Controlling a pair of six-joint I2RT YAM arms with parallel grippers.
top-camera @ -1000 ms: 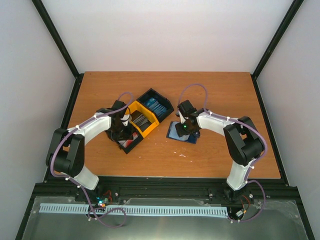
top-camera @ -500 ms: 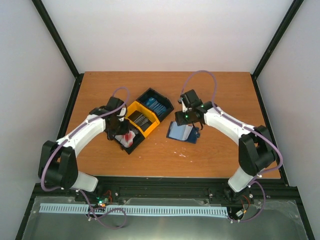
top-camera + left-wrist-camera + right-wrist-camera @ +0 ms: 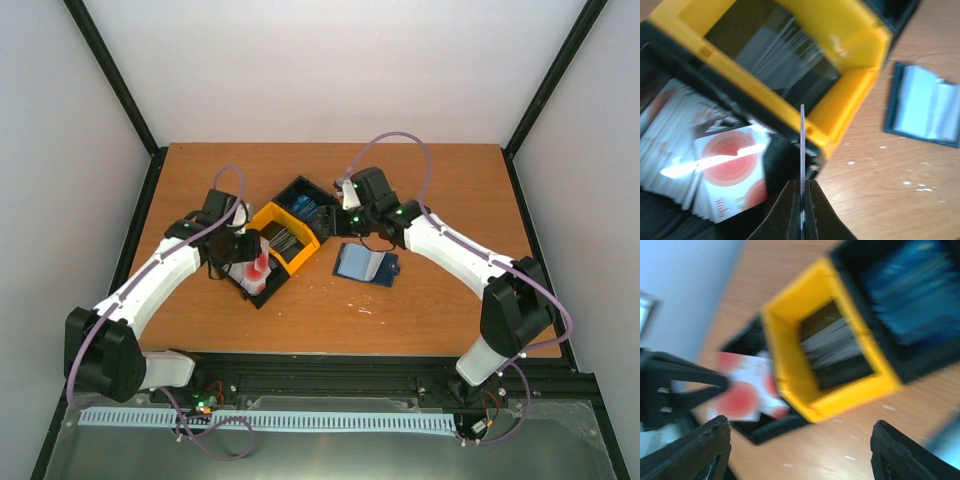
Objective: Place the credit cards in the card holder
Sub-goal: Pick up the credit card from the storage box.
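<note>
Card (image 3: pixel 802 135) pinched edge-on between left fingers (image 3: pixel 796 210), over red-blotched stack (image 3: pixel 725 165) in tray (image 3: pixel 855 35), thin edge forward, probably for sliding into a slot. Card holder (image 3: pixel 365 264) lying open near middle of desk (image 3: pixel 450 320), slightly toward right edge, inside facing up to receive it. Right fingers (image 3: pixel 350 192) spread wide above tray's far compartment, gripping nothing.

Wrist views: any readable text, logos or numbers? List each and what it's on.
No text is legible in any view.
Top white-and-red card in the tray: small red print near its lower edge, too blurred to read.
Held card in the left hand: edge-on here; faint marks on its face in the right wrist view, blurred.
Blue cards and card holder: no print visible.
</note>
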